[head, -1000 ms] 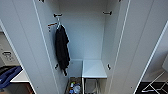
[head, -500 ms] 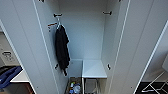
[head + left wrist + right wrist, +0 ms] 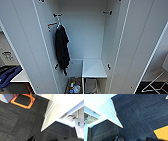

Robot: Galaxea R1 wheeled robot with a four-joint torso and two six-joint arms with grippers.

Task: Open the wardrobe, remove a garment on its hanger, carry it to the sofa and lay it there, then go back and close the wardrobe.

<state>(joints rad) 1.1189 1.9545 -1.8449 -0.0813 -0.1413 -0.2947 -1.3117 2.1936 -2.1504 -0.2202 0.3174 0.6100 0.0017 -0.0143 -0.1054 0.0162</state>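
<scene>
The wardrobe [image 3: 85, 37] stands right in front of me in the head view with both white doors swung wide, the left door [image 3: 25, 50] and the right door [image 3: 140, 45]. Inside, on the left, a black garment [image 3: 62, 50] hangs from a pale hanger hook [image 3: 58, 24]. The lower edge of an open door [image 3: 50, 117] shows over dark carpet in the left wrist view, and the other door's edge [image 3: 105, 110] in the right wrist view. A dark bit of each gripper pokes in at the frame edge, left [image 3: 33, 138] and right [image 3: 116, 138].
A white shelf [image 3: 93, 68] sits low inside the wardrobe, with a box of small items [image 3: 75, 87] lower down to its left. A blue object [image 3: 10, 75] lies at the lower left. An orange floor frame [image 3: 23, 101] and a yellow-orange patch [image 3: 161, 134] lie on dark carpet.
</scene>
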